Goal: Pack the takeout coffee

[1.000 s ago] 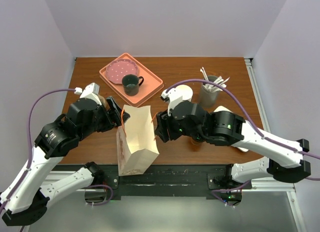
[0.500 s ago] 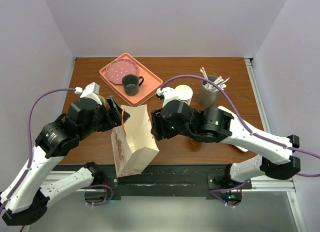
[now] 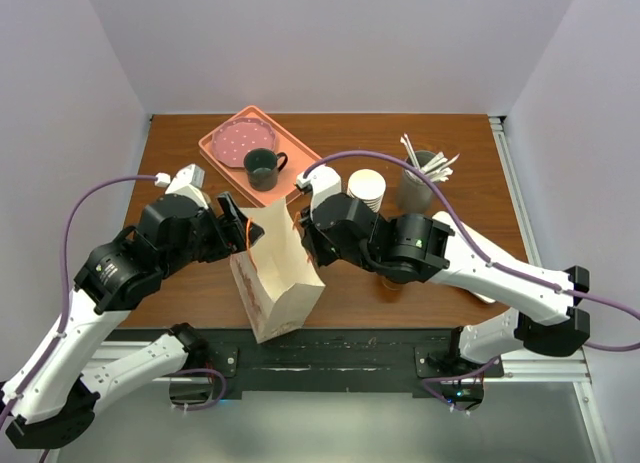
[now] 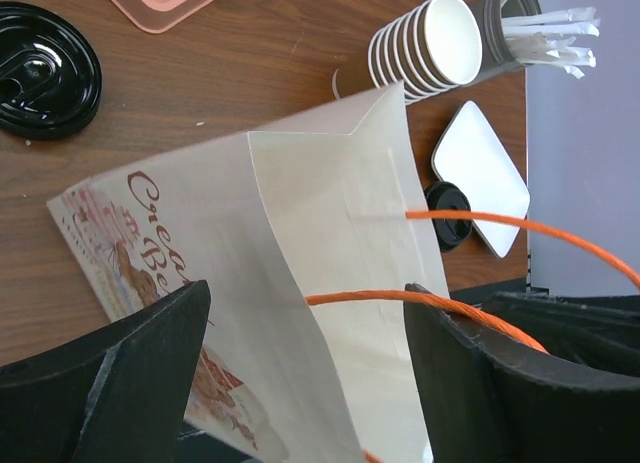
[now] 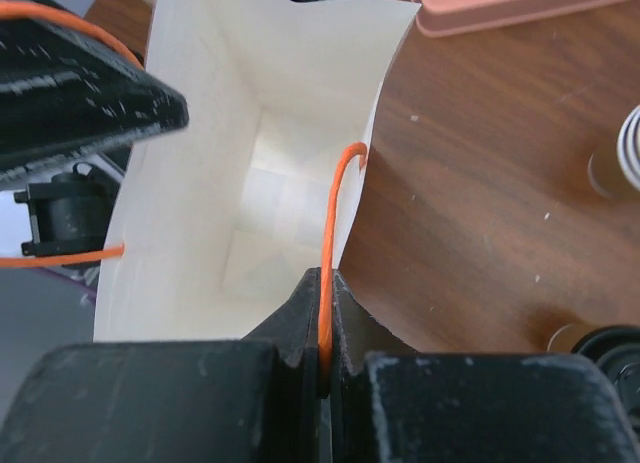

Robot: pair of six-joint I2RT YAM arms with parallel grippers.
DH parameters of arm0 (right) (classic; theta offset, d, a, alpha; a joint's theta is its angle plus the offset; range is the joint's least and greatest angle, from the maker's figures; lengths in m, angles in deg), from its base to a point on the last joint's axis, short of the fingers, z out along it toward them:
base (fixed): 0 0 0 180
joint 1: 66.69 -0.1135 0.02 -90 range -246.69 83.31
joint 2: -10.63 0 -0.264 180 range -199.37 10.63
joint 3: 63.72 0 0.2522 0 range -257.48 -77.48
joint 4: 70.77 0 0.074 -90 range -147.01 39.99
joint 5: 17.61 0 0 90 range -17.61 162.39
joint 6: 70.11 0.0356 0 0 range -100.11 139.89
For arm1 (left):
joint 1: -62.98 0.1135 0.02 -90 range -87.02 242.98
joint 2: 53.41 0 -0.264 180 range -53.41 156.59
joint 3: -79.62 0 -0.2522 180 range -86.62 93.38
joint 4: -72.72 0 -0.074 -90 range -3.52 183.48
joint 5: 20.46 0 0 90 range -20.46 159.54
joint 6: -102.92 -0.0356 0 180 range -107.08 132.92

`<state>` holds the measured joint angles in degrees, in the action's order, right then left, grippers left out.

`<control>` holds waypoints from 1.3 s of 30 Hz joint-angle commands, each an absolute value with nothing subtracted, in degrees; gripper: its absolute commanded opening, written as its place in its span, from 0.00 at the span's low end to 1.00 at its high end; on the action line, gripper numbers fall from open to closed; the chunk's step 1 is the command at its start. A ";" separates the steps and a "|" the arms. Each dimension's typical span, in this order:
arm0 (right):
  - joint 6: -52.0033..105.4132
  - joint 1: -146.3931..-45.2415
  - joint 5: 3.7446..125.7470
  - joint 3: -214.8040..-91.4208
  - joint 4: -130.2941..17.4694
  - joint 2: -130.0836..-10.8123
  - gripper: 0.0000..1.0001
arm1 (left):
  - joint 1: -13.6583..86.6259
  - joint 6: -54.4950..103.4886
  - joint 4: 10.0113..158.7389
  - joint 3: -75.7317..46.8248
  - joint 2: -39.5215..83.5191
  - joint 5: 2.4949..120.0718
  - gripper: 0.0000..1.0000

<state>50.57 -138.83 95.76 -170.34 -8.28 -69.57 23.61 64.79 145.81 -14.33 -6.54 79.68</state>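
A white paper bag (image 3: 277,278) with orange cord handles stands open near the table's front edge, leaning. My right gripper (image 5: 322,283) is shut on the handle (image 5: 335,198) on the bag's right wall. My left gripper (image 4: 305,383) is open and straddles the bag's left wall (image 4: 250,243), with the other handle lying over its right finger (image 4: 480,373). One takeout coffee (image 4: 447,215) stands right of the bag, its brown side (image 3: 388,281) showing under my right arm and its black lid (image 5: 612,351) in the right wrist view. Another black sip lid (image 4: 45,71) sits left of the bag.
A salmon tray (image 3: 300,178) at the back holds a pink plate (image 3: 243,138) and a dark green mug (image 3: 263,167). A stack of white paper cups (image 3: 366,188), a grey holder of stirrers (image 3: 418,183) and a small white dish (image 4: 480,178) sit to the right.
My right gripper has moved left to the bag's rim and shut on the orange handle. The bag has tilted and shifted. My left gripper stayed open.
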 commanded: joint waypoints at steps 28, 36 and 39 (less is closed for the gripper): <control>6.45 -119.78 65.71 -178.45 -4.64 -70.84 0.00 | 23.78 66.00 161.10 7.14 4.68 94.59 0.79; 2.40 -118.99 67.82 -181.63 -2.34 -72.16 0.00 | 23.87 60.82 156.18 8.56 9.17 95.65 0.79; 2.66 -118.28 68.08 -180.49 -2.69 -72.60 0.02 | 23.96 59.15 154.43 7.34 10.14 94.42 0.79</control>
